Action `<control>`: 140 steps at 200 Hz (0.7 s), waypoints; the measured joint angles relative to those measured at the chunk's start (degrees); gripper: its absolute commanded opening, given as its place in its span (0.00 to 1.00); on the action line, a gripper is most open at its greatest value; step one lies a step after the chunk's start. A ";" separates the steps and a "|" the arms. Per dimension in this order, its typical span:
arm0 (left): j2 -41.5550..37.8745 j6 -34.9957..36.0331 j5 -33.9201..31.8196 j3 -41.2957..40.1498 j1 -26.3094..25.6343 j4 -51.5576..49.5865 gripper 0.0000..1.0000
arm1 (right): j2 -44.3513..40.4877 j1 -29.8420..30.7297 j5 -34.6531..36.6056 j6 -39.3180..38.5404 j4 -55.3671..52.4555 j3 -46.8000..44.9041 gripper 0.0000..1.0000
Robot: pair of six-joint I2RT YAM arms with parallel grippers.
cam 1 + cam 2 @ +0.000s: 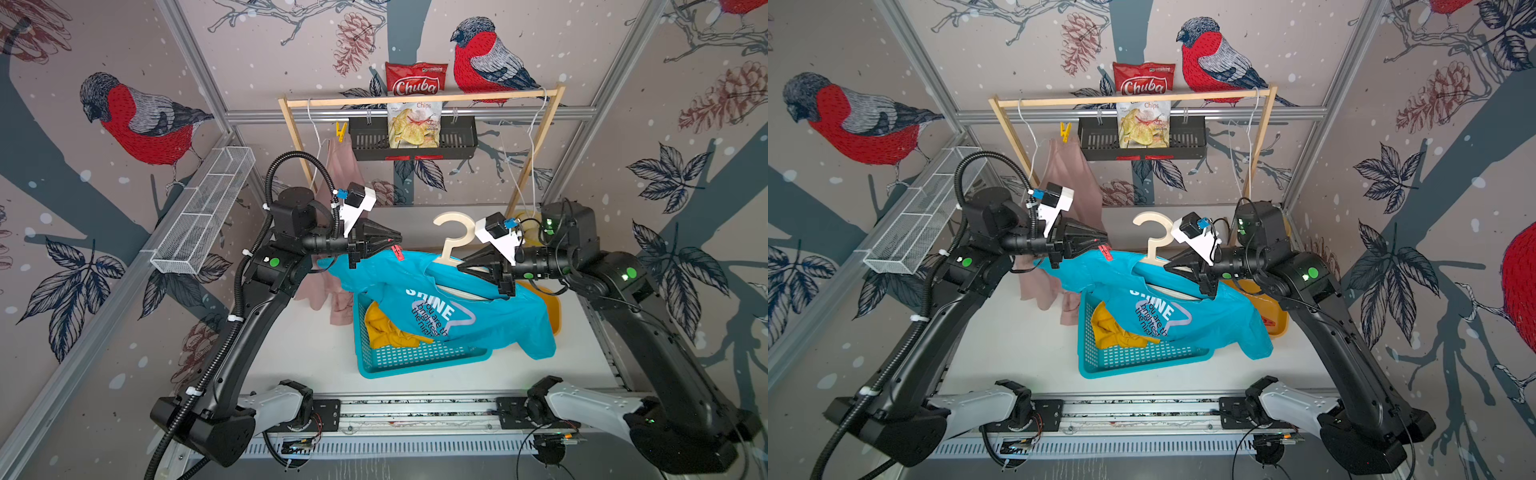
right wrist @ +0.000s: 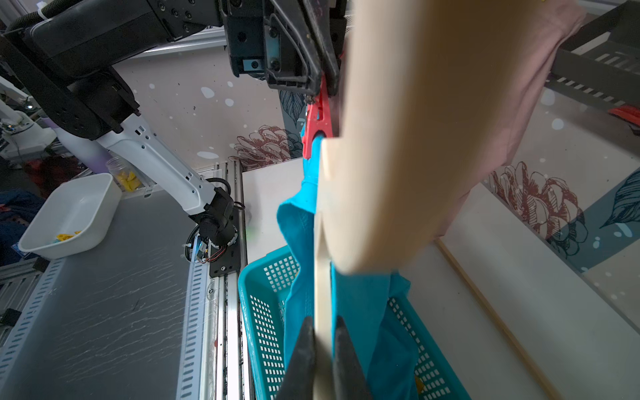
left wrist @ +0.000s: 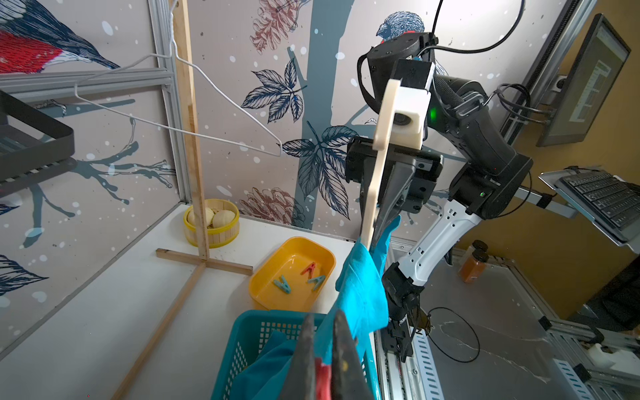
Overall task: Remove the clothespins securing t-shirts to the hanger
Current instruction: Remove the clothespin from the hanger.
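A teal t-shirt [image 1: 478,316] hangs on a cream hanger [image 1: 455,237] above a teal basket [image 1: 415,361]. My right gripper [image 2: 323,322] is shut on the hanger's bar near the neck. At the shirt's other shoulder my left gripper [image 3: 323,315] is shut on a red clothespin [image 1: 397,252] that clips the cloth; the right wrist view shows the same clothespin [image 2: 318,117]. A pale pink t-shirt [image 1: 340,174] hangs from the rack with a yellow clothespin [image 1: 341,131] on it. A yellow t-shirt [image 1: 384,328] lies in the basket.
A yellow tray [image 3: 263,287] holds one red and two light blue clothespins. A bare wire hanger [image 3: 173,128] hangs on the wooden rack [image 1: 415,99]. A black shelf basket [image 1: 457,141] holds a chip bag. A bamboo steamer [image 3: 211,221] stands by the rack's foot, and a white wire basket [image 1: 203,212] is on the left wall.
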 measured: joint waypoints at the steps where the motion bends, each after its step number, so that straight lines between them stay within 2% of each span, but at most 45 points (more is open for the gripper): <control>1: -0.02 -0.02 -0.09 0.00 0.00 0.07 0.00 | -0.02 -0.02 0.04 0.00 0.07 -0.02 0.00; 91: -1.95 1.68 -12.96 3.10 0.00 -4.61 0.00 | 1.60 -0.46 2.21 0.76 5.27 -1.42 0.00; 140: -3.80 4.44 -18.08 4.94 0.04 -6.38 0.00 | 3.39 -0.20 9.88 1.16 1.81 -3.04 0.00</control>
